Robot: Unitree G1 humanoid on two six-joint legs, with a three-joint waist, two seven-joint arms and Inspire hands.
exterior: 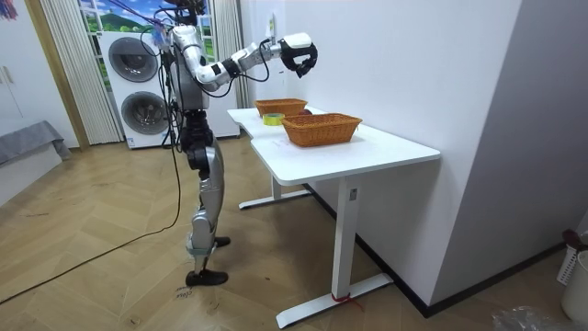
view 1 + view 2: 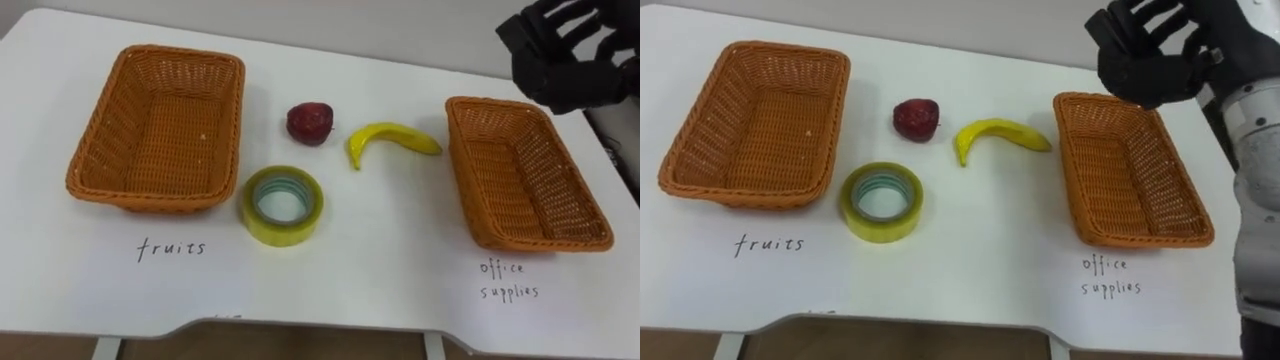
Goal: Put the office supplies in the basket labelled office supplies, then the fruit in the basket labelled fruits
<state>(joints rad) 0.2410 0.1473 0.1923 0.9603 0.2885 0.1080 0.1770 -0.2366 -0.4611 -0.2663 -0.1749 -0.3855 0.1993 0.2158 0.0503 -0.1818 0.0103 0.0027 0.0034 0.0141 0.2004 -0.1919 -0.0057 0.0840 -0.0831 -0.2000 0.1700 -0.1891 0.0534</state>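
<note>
the right hand (image 2: 565, 60) hangs in the air above the far end of the right basket (image 2: 585, 215), its dark fingers loosely spread and holding a dark object. on the white worktop (image 2: 380, 290), between this basket and the left basket (image 2: 90, 150), lie a dark red apple (image 2: 309, 122) and a yellow banana (image 2: 385, 138) close together. a roll of yellow tape (image 2: 280, 232) lies flat nearer the robot, just beside the left basket's near corner. both baskets are empty. in the room view the robot stands upright at the worktop's edge with this arm raised.
</note>
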